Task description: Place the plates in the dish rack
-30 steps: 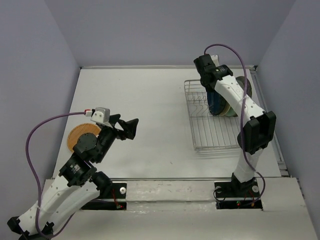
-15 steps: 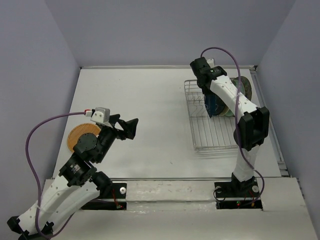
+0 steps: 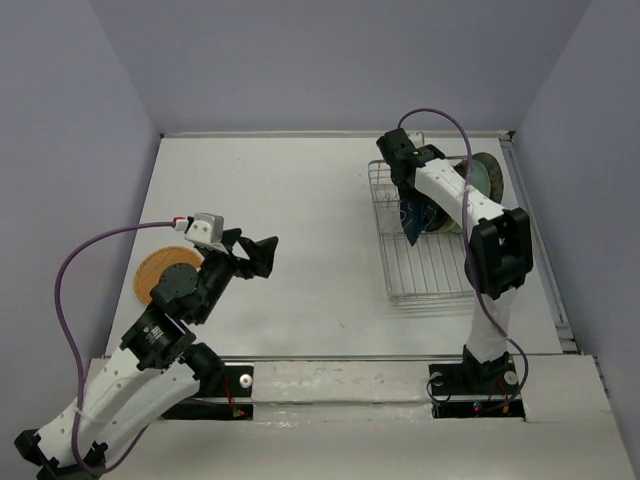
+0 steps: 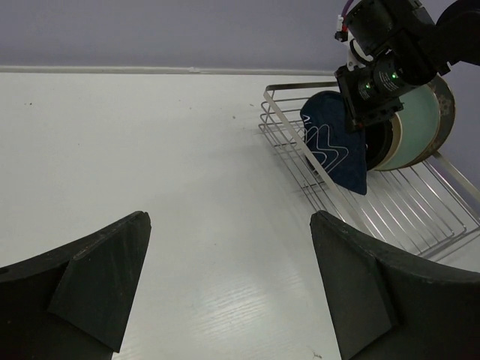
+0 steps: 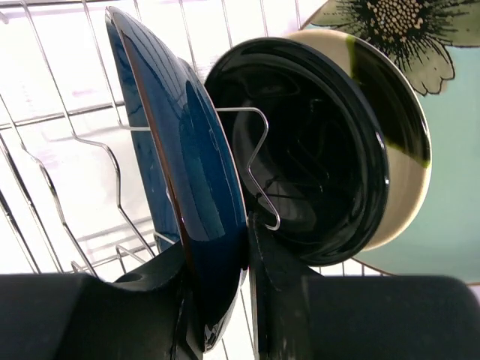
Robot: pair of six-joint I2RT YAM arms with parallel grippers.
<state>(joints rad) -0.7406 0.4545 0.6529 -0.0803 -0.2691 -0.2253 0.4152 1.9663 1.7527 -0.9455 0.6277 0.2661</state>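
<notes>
My right gripper [image 3: 408, 192] is shut on the rim of the dark blue teardrop plate [image 5: 180, 172] and holds it on edge between the tines of the silver wire dish rack [image 3: 425, 270]; the plate also shows in the top view [image 3: 413, 218] and the left wrist view [image 4: 334, 146]. Behind it in the rack stand the small glossy black plate [image 5: 315, 165], the cream plate [image 5: 405, 187] and the pale teal flower plate [image 5: 442, 150]. The orange woven plate [image 3: 158, 272] lies flat at the table's left, partly under my left arm. My left gripper [image 3: 258, 256] is open and empty over the table.
The rack's near rows of tines [image 4: 420, 217] hold nothing. A raised rail [image 3: 540, 250] runs along the table's right edge beside the rack. Purple walls stand close on the left, back and right.
My right gripper has moved left and down with the blue plate, which now tilts over the rack's left side. The left arm has barely shifted.
</notes>
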